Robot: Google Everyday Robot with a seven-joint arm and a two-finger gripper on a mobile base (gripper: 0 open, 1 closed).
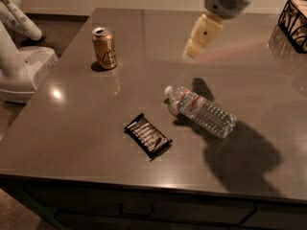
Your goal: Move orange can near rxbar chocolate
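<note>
We see the orange can upright at the table's far left, the rxbar chocolate flat toward the front, well apart, a water bottle (on its side) beside it, the gripper above the far side, fully open.

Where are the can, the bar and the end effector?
Can [105,49]: camera view, side wall, at the pale mark.
Bar [147,136]: camera view, middle of the black wrapper.
End effector [191,51]: camera view, cream tip, above the table [72,128], beyond the bottle [204,113].
</note>
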